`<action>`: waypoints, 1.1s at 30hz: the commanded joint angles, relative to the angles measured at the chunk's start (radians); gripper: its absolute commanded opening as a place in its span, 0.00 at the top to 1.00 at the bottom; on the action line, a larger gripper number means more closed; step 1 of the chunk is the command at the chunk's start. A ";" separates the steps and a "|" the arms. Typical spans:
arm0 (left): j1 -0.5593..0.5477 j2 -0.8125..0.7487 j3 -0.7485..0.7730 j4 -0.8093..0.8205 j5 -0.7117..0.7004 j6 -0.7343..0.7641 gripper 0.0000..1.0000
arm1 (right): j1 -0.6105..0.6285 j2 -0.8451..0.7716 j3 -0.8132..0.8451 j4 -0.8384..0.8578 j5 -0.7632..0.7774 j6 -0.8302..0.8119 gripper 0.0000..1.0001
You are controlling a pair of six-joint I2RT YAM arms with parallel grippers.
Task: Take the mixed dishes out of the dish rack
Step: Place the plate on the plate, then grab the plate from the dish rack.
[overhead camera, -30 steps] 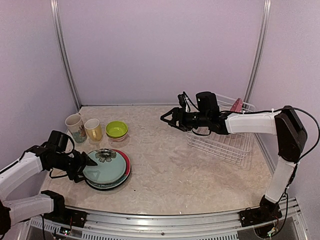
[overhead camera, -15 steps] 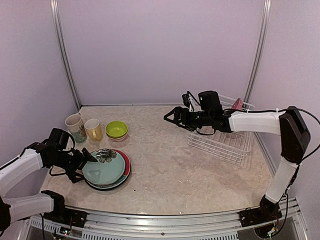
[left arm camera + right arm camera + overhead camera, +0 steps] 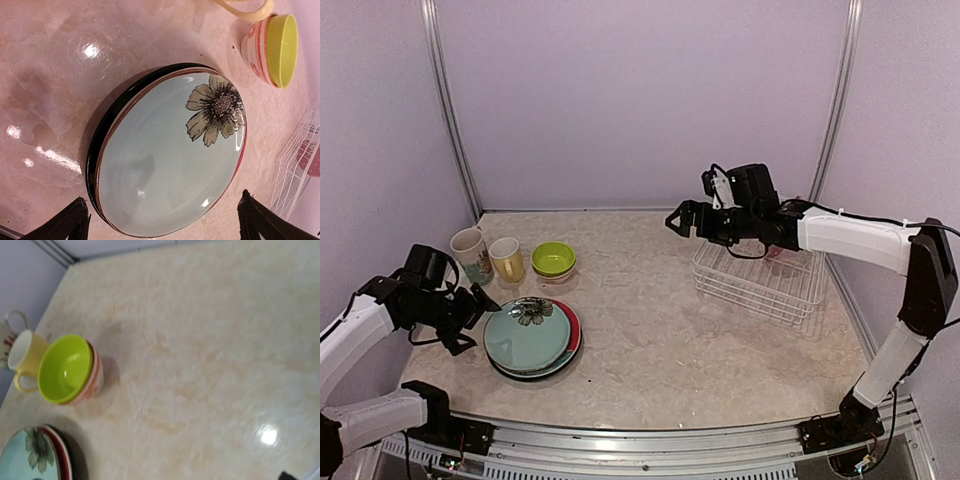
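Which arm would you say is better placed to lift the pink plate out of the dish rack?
Right. The right gripper is open beside the dish rack containing the pink plate; the left gripper is across the table by the stacked plates.

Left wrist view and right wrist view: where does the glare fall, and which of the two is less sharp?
Left wrist view: sharp, with bright glare patches on the table and small highlights on the flower plate. Right wrist view: soft all over, the lime-green bowl has blurred edges, and one glare spot lies on the table at the lower right. Top external view: even light, no strong glare.
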 commanded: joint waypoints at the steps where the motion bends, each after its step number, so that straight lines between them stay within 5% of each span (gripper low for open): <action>1: 0.007 -0.052 0.094 -0.024 -0.075 0.079 0.01 | -0.016 -0.115 -0.061 0.047 0.083 -0.033 0.00; 8: 0.007 -0.074 0.287 0.055 -0.066 0.268 0.01 | -0.196 -0.208 -0.296 0.268 -0.216 0.145 0.00; 11: 0.007 -0.026 0.393 0.106 -0.009 0.360 0.01 | -0.202 -0.254 -0.338 0.310 -0.229 0.125 0.00; 18: 0.005 0.154 0.641 0.190 0.140 0.445 0.01 | -0.203 -0.359 -0.265 -0.020 0.036 0.014 0.00; 24: -0.018 0.254 0.729 0.273 0.188 0.457 0.02 | -0.226 -0.446 -0.225 -0.335 0.437 0.014 0.00; 33: -0.099 0.303 0.689 0.335 0.129 0.635 0.01 | -0.382 -0.558 -0.222 -0.418 0.484 -0.046 0.00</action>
